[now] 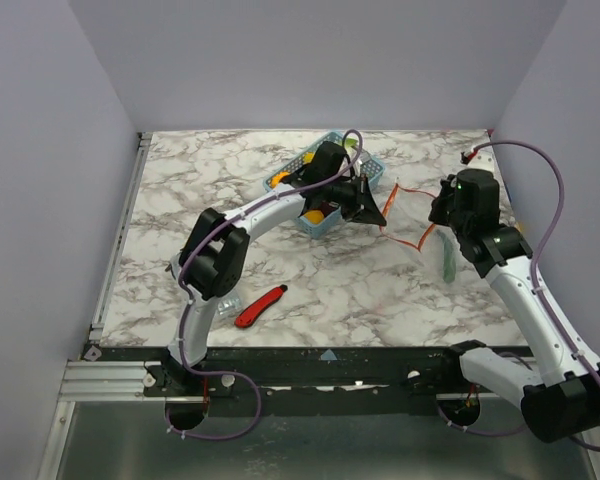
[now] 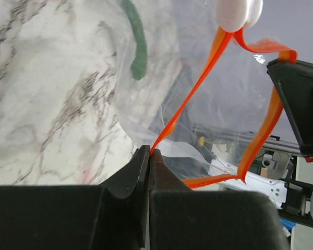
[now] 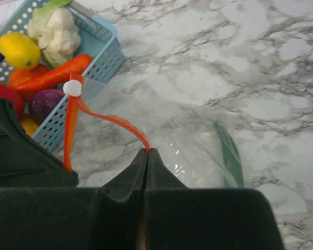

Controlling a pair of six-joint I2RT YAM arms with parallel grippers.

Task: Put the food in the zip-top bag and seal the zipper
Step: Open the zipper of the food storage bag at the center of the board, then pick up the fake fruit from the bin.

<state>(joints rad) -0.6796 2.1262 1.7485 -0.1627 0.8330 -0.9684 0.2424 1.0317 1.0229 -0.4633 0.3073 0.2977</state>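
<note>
The clear zip-top bag (image 1: 425, 235) hangs between my two grippers, its mouth held apart. Its orange-red zipper (image 1: 408, 214) loops between them, with a white slider (image 3: 72, 88) at one end. My left gripper (image 2: 148, 152) is shut on the zipper strip (image 2: 190, 96). My right gripper (image 3: 147, 151) is shut on the opposite strip (image 3: 117, 122). A green food piece (image 1: 448, 258) lies inside the bag on the table; it also shows in the right wrist view (image 3: 229, 156). The other food sits in the blue basket (image 3: 101, 57): a yellow piece (image 3: 18, 49), a white cauliflower (image 3: 55, 28), an orange-red piece (image 3: 52, 75) and a purple piece (image 3: 44, 101).
A red utility knife (image 1: 260, 305) lies near the front left, beside a clear ridged box (image 1: 226, 303). The blue basket (image 1: 285, 180) stands just behind my left gripper (image 1: 378, 205). Grey walls close in the marble table on three sides.
</note>
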